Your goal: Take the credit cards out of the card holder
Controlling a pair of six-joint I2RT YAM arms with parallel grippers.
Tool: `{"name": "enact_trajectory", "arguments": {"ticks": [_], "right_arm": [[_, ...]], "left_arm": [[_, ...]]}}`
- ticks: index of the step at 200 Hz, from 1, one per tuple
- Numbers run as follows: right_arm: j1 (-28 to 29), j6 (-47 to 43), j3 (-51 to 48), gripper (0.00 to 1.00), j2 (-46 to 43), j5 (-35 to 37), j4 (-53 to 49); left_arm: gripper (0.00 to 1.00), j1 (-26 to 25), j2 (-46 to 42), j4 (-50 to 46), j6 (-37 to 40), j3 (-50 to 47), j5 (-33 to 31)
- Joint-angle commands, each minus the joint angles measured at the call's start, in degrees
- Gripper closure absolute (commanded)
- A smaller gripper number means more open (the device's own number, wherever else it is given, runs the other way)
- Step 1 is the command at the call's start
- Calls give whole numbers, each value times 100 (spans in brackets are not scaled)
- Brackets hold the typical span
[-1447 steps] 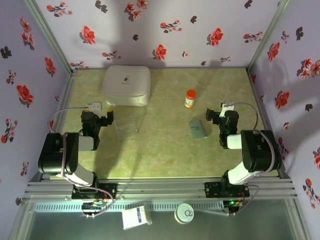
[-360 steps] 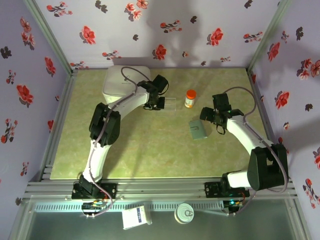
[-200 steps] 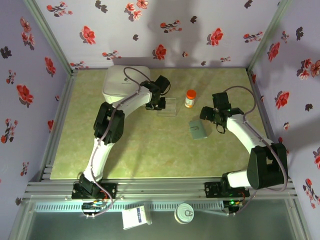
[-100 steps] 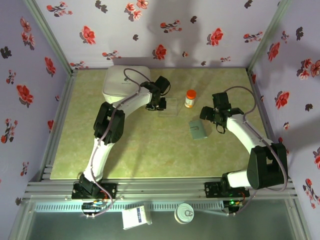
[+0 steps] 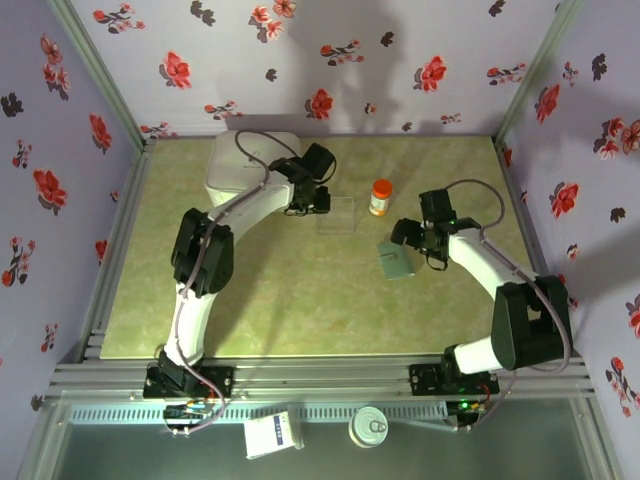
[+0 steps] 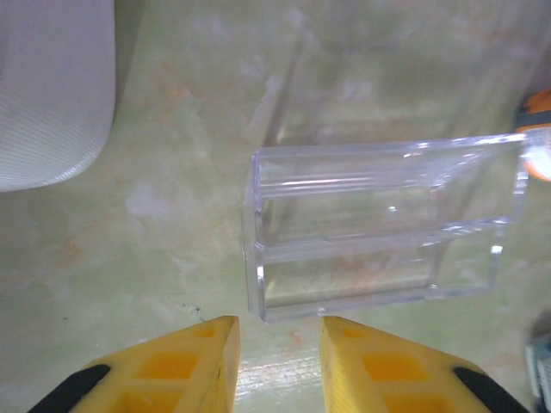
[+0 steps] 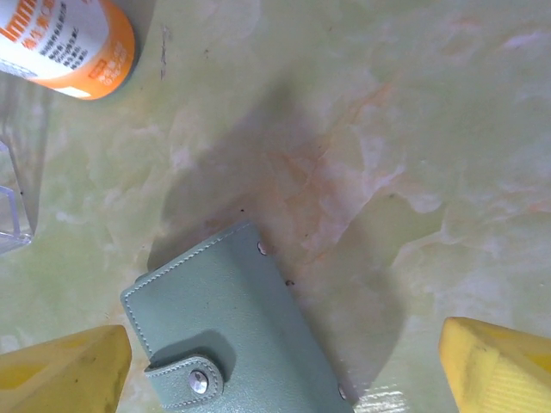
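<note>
grey-teal, soft, stitched round the edge: card holder [image 7: 232, 335] flat on the bench [image 7: 413, 129], right of middle in the top view. folded shut, snap tab fastened across its edge. cards judged to be inside yet, going by that fastened snap.

right gripper [image 7: 284, 361] directly over the holder, jaws spread wide, one yellow finger off each side, gripping nothing. apart from the holder as far as can be told; height above it hard to read.

orange-capped bottle [image 7: 65, 43] just beyond the holder, standing, apart from it.

clear plastic stand [image 6: 379, 228] further left, near the bottle, lying on the bench. left gripper [image 6: 275, 340] just short of its near edge, jaws parted a little, bare bench between them, hold on nothing. white rounded box [image 6: 52, 86] off to that gripper's left, at the back of the bench.

progress: nothing of the task done. left to do: pin the holder, undo the snap, open the flap, draw each card out and lay it down. judged at the approach stage, right gripper lined up for a first hold. thin flat holder on a smooth bench, likely to slide unless steadied from both sides.
</note>
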Motion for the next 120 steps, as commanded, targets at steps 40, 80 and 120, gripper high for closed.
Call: {"name": "enact_trajectory", "arguments": {"ticks": [40,80,120], "right_arm": [[60,123,257,9,1045,-827,485],[71,-14,521,9,1355,-804,568],[229,-105,779,12,1676,-1113,670]], "left_arm": [[63,57,-1228,994,157,-1285,45],[63,161,-1545,1158,176,-1682,52],[61,273,-1734,1228,141,-1885,139]]}}
